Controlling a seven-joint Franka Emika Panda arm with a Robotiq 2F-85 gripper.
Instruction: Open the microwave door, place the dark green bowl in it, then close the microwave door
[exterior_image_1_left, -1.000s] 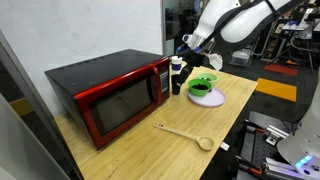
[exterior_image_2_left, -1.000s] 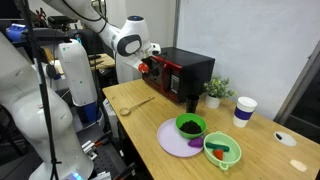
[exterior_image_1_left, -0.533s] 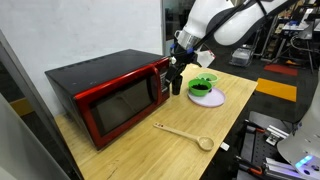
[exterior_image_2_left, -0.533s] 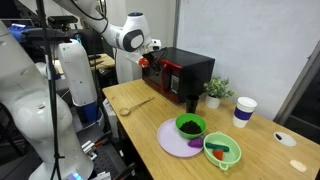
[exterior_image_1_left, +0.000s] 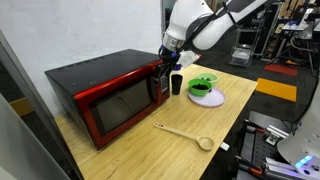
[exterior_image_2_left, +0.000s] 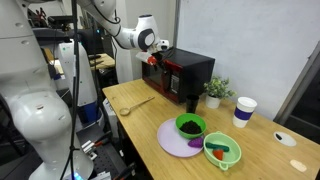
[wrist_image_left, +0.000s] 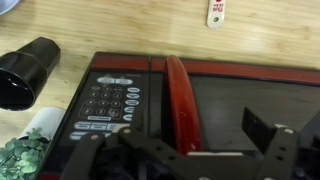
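The microwave (exterior_image_1_left: 105, 90) stands on the wooden table, and its red door (exterior_image_1_left: 120, 108) is closed. It also shows in an exterior view (exterior_image_2_left: 185, 75). My gripper (exterior_image_1_left: 165, 66) is at the front, by the control strip (wrist_image_left: 108, 100). In the wrist view my open gripper (wrist_image_left: 180, 135) has a finger on each side of the red vertical door handle (wrist_image_left: 177, 95), without clamping it. The dark green bowl (exterior_image_2_left: 190, 126) sits on a lavender plate (exterior_image_2_left: 175, 143). In an exterior view it (exterior_image_1_left: 199, 91) lies to the right of the microwave.
A black cup (exterior_image_1_left: 176, 84) stands next to the microwave's control side. A lime-green bowl (exterior_image_2_left: 222, 152) sits beside the plate. A wooden spoon (exterior_image_1_left: 185, 132) lies near the table's front. A small plant (exterior_image_2_left: 213, 90) and a white cup (exterior_image_2_left: 243, 110) stand further along.
My arm has come in toward the microwave front and moved level to the door handle. The bowls, the plate and the door have not moved.
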